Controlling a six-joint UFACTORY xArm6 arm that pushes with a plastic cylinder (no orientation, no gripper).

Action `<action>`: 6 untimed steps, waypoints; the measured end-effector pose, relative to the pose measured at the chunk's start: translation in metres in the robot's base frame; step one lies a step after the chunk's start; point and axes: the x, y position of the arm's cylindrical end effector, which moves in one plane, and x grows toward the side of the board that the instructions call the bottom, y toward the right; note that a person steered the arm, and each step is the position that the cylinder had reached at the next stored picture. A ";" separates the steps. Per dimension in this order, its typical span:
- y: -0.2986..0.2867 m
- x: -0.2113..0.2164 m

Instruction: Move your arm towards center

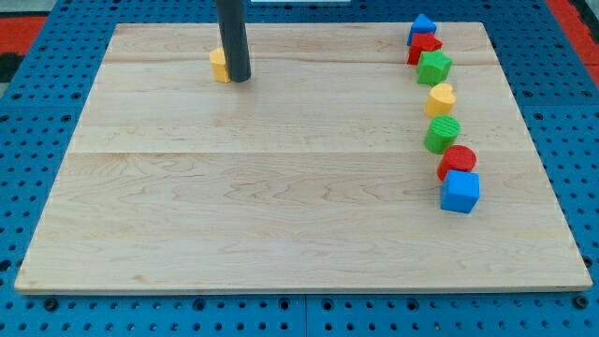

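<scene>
My tip [240, 79] rests on the wooden board [281, 187] near the view's top left, touching the right side of a yellow block [219, 65], which the rod partly hides. Down the view's right runs a curved line of blocks, far from the tip: a blue block [422, 26], a red block [423, 47], a green star-like block [433, 67], a yellow heart-like block [441, 97], a green round block [443, 134], a red round block [458, 161] and a blue cube [460, 192].
The board lies on a blue pegboard table [28, 112] that surrounds it on all sides. The line of blocks stands close to the board's right edge.
</scene>
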 end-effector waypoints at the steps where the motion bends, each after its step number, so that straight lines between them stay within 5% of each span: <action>1: -0.014 -0.019; 2: -0.065 -0.035; 4: 0.056 -0.023; 6: 0.098 0.054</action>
